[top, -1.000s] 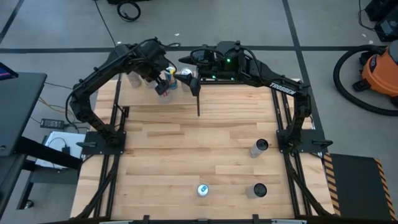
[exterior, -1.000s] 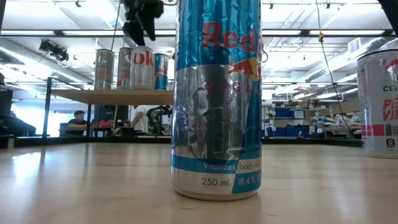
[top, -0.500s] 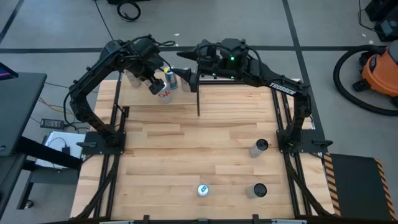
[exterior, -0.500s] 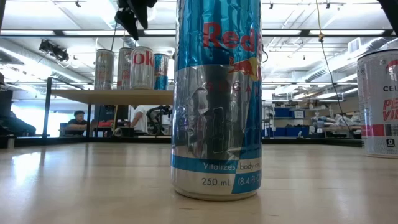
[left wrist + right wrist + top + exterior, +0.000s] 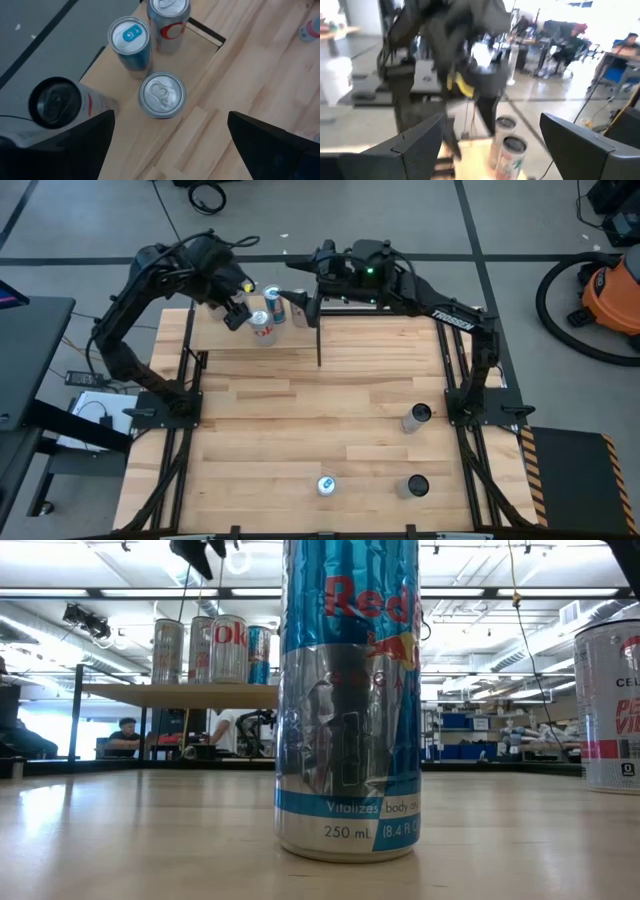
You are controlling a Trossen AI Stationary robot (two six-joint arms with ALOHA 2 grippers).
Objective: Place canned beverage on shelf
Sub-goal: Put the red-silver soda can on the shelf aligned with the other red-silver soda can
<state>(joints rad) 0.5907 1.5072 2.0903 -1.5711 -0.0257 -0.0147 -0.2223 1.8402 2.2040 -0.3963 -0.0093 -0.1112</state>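
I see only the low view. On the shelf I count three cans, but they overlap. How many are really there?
Observer: Five cans; the left wrist view shows all their tops on the shelf.
Operator: Does the left claw hold something?
Observer: No. The left claw is open and empty, above the cans.
Operator: And the right claw?
Observer: The right claw is open too, holding nothing, high above the table.

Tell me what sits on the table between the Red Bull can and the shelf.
Nothing: in the high view only bare planks separate the Red Bull can from the shelf.
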